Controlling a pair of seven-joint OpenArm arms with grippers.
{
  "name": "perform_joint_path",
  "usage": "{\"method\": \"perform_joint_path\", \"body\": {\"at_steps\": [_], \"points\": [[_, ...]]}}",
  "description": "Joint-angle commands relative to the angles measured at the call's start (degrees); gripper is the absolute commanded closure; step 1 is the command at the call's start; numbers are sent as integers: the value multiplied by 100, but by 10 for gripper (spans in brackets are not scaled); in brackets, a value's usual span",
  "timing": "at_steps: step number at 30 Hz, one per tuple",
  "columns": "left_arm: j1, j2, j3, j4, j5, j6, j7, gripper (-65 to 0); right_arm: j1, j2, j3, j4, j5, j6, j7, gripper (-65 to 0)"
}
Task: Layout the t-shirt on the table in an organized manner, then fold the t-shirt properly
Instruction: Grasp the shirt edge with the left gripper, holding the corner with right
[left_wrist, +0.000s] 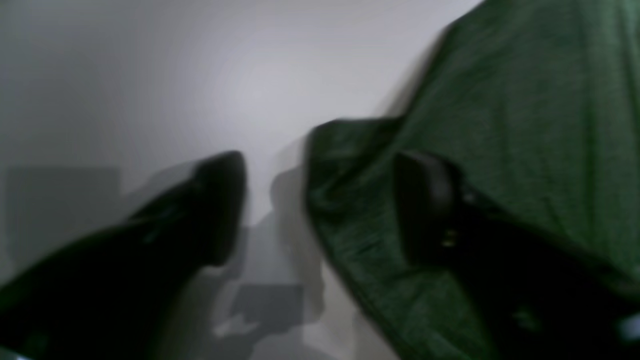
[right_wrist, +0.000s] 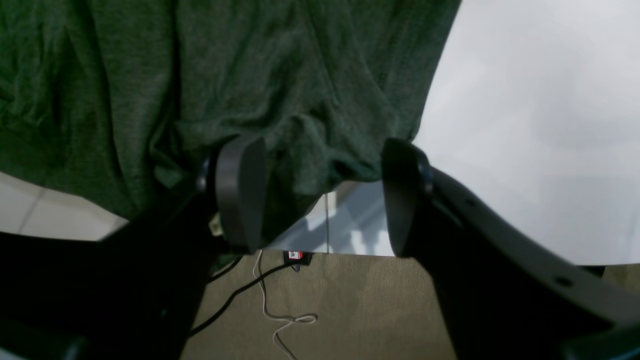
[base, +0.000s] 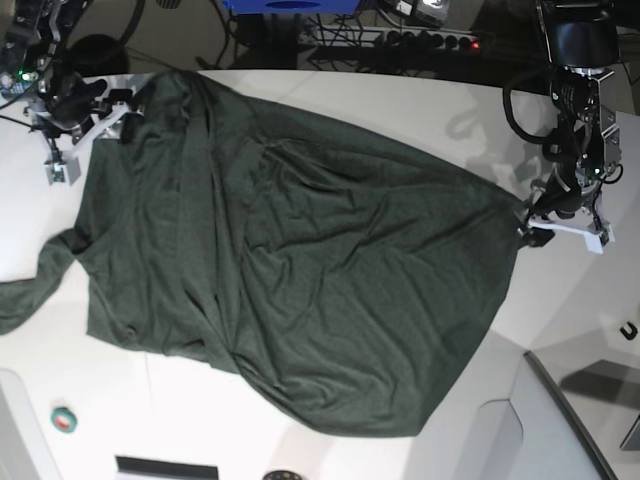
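Both grippers are flanking the t-shirt (base: 300, 270), which is sprawling creased across the table (base: 420, 110) (spread, not yet squared). Right gripper (right_wrist: 325, 195), at ten o'clock, is gaping around a hem fold without pinching. Left gripper (left_wrist: 320, 205), at three o'clock, is standing parted, one finger (left_wrist: 425, 205) over cloth, about to grasp.

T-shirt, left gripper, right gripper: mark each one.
t-shirt (base: 300, 270): base view, middle of the cloth.
left gripper (left_wrist: 320, 207): left wrist view, gap between fingertips.
right gripper (right_wrist: 322, 195): right wrist view, gap between fingertips.
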Motion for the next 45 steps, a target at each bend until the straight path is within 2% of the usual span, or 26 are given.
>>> {"method": "perform_joint_path", "body": {"at_steps": [1, 3, 4, 10, 14, 17, 21, 24, 26, 29, 30, 34, 35, 39, 45], "points": [[-43, -101, -43, 48, -32, 6, -85, -530, 8, 41, 16, 105, 51, 33, 79, -348], [-69, -74, -43, 22, -32, 6, -85, -609, 8, 41, 16, 105, 51, 33, 79, -348], [-78, -57, -34, 13, -32, 6, -94, -614, 8, 41, 16, 96, 51, 33, 79, -348], [-316, 110, -7, -462, -32, 6, -112, -592, 25, 41, 16, 87, 51, 50, 79, -348], [-553, 295, -7, -752, -32, -2, -112, -594, 52, 32, 25, 87, 51, 472, 71, -348], [-641, 304, -7, -849, -32, -2, -112, -594, 34, -91, 34, 87, 51, 507, 62, -348], [-790, 321, 1, -1077, -32, -2, -112, -587, 140, -434, 746, 70, 51, 534, 62, -348], [-869, 444, 1, -1235, -23, -2, -112, -579, 280, -495, 1159, -44, 51, 551, 27, -348], [-869, 462, 1, -1253, -23, -2, -120, -515, 324, -495, 1177, -159, 51, 710, 27, -348], [-869, 471, 1, -1262, -23, -11, -120, -352, 421, -530, 1203, -405, 51, 1123, 27, -348], [-869, 480, 1, -1262, -23, -29, -120, -286, 474, -530, 1203, -554, 51, 1132, 27, -348], [-843, 506, -34, -1262, -23, -504, -120, -38, 667, -539, 1467, -1064, 77, 1158, 27, -350], [-834, 497, -34, -1262, -23, -600, -120, 0, 729, -539, 1493, -1187, 156, 1167, 27, -357], [-808, 497, -34, -1262, -23, -794, -112, 0, 922, -302, 1449, -1750, 675, 1167, 18, -428], [-773, 488, -34, -1235, -23, -794, -76, 0, 1072, -152, 1476, -2163, 1000, 1167, -369, -432]]}}
